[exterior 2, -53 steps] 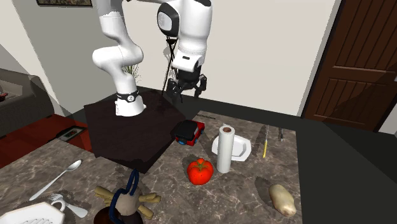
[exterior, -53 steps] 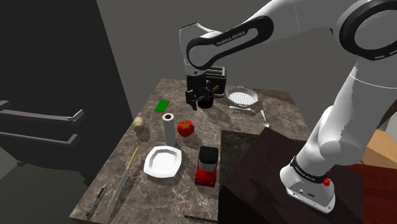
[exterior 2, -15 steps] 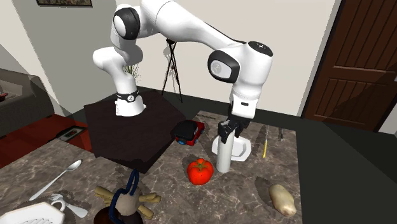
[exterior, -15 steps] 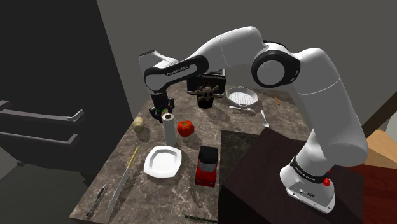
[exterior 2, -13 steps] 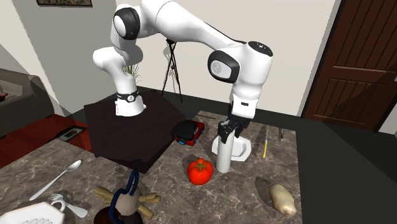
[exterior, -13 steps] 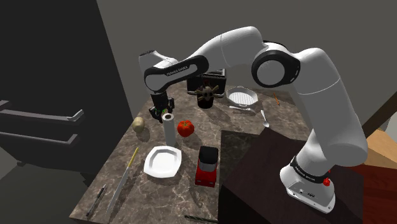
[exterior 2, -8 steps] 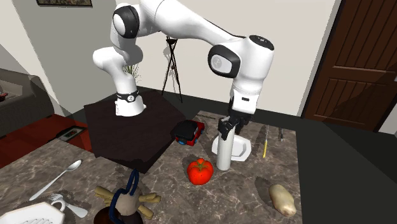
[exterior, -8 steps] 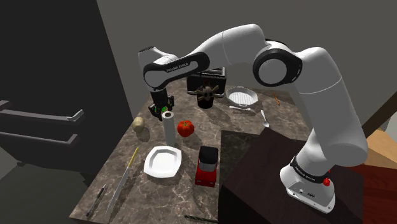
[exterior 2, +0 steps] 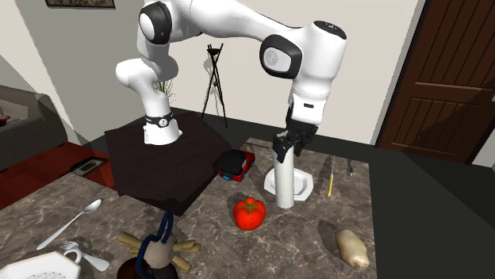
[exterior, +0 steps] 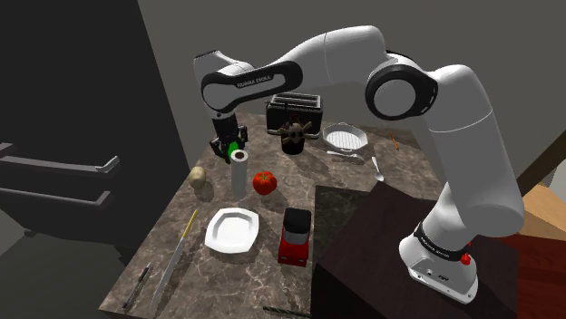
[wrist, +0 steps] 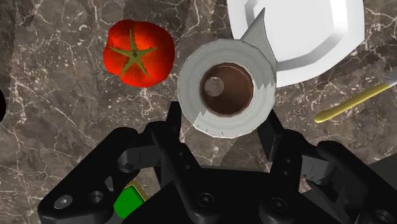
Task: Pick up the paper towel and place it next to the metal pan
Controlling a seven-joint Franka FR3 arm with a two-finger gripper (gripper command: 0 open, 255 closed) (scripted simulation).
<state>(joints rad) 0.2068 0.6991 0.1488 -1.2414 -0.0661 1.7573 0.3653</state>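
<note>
Around the paper towel (exterior: 239, 170) in the shoulder view: tomato (exterior: 264, 182) just beside at four o'clock, plate (exterior: 231, 231) at six, potato (exterior: 198, 177) at nine. Toward the pan (exterior: 346, 139) at two: dark holder (exterior: 294, 139), perhaps blocking; bare counter (exterior: 308, 174) beyond the tomato.

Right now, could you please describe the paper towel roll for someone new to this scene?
On the dark veined table, look beside the tomato and the white plate. The paper towel roll is the only upright white cylinder, brown-cored, clasped by the black gripper.

White arm (exterior: 337, 50) stretched forward, wrist down, jaws (black) pinched in, gripping.
</note>
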